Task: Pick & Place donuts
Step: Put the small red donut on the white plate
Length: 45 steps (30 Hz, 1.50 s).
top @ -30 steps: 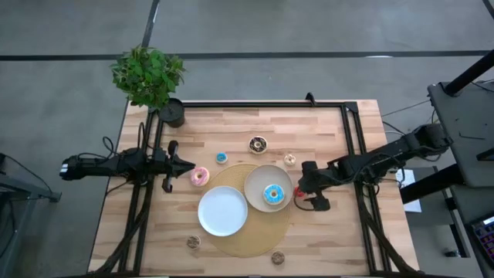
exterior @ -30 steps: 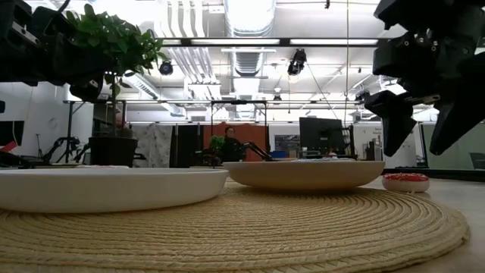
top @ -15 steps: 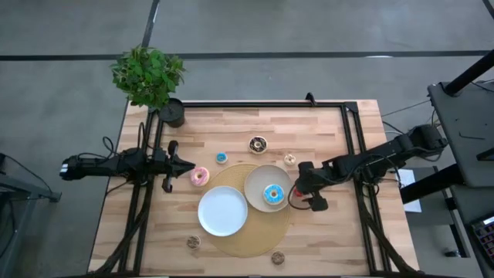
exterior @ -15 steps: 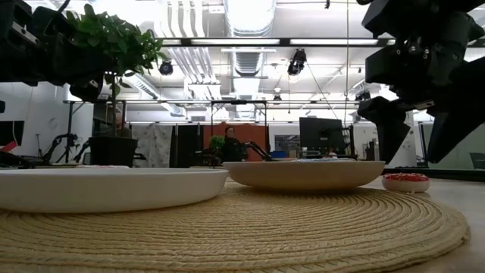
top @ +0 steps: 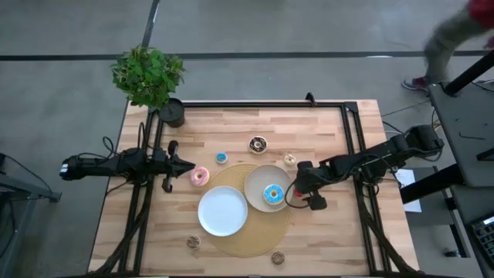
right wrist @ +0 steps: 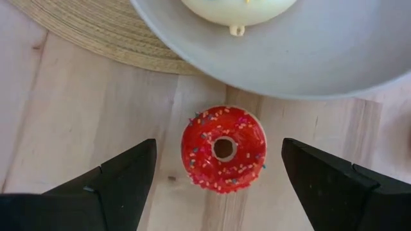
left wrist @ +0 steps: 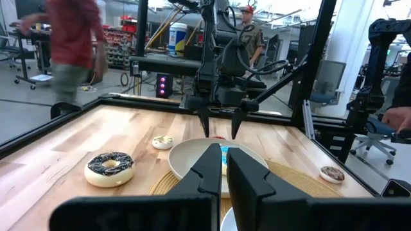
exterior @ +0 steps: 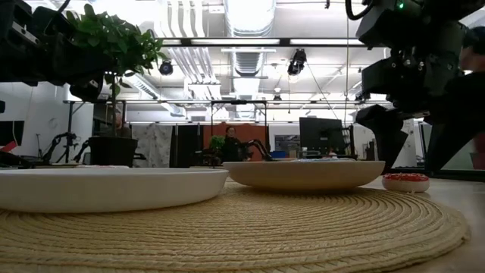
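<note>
A small red sprinkled donut [right wrist: 223,149] lies flat on the bare wood just beside the beige plate [right wrist: 334,58]. In the low view it shows as a red donut [exterior: 405,182] on the table. My right gripper [right wrist: 218,144] hangs open above it, pointing down, with one finger on each side and touching nothing. The blue-sprinkled donut [top: 272,194] lies in the beige plate [top: 258,179]. My left gripper [top: 185,164] waits shut at the table's left, beside the pink donut [top: 200,176]. The chocolate donut [top: 258,144], the mini blue donut [top: 221,157] and the cream donut [top: 290,160] rest on the wood.
A white plate [top: 223,211] and the beige plate sit on a round woven mat [top: 255,239]. Two brown mini donuts [top: 193,242] [top: 277,257] lie near the near edge. A potted plant [top: 150,77] stands at the far left corner. A person [top: 455,35] passes beyond the far right corner.
My right gripper has moved a little toward the table's left and come down toward the red donut, staying open. The donuts and plates have kept their places.
</note>
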Tool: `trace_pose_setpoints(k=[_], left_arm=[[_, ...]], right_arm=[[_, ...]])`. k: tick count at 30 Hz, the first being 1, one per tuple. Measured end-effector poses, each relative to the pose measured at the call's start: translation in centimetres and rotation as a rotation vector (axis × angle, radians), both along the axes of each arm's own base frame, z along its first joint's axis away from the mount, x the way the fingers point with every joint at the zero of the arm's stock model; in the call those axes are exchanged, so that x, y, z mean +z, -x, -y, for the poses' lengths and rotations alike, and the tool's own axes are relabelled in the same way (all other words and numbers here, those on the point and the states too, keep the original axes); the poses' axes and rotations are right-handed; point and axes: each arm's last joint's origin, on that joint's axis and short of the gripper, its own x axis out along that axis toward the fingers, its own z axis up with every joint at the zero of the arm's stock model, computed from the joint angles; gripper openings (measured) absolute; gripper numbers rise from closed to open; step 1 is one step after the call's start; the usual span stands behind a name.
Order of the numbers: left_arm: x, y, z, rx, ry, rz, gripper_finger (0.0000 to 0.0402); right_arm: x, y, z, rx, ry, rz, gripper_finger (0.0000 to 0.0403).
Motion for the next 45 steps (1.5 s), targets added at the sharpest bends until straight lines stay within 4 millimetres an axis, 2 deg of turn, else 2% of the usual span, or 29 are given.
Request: trace_pose_setpoints(k=[16, 45], left_arm=[[0.0, 0.0, 0.0, 0.0, 0.0, 0.0, 0.0], [0.0, 0.0, 0.0, 0.0, 0.0, 0.0, 0.0]], right_arm=[[-1.1, -0.4, 0.0, 0.015, -0.004, -0.032, 0.0327], [-1.7, -0.5, 0.3, -0.008, -0.003, -0.055, 0.0325]])
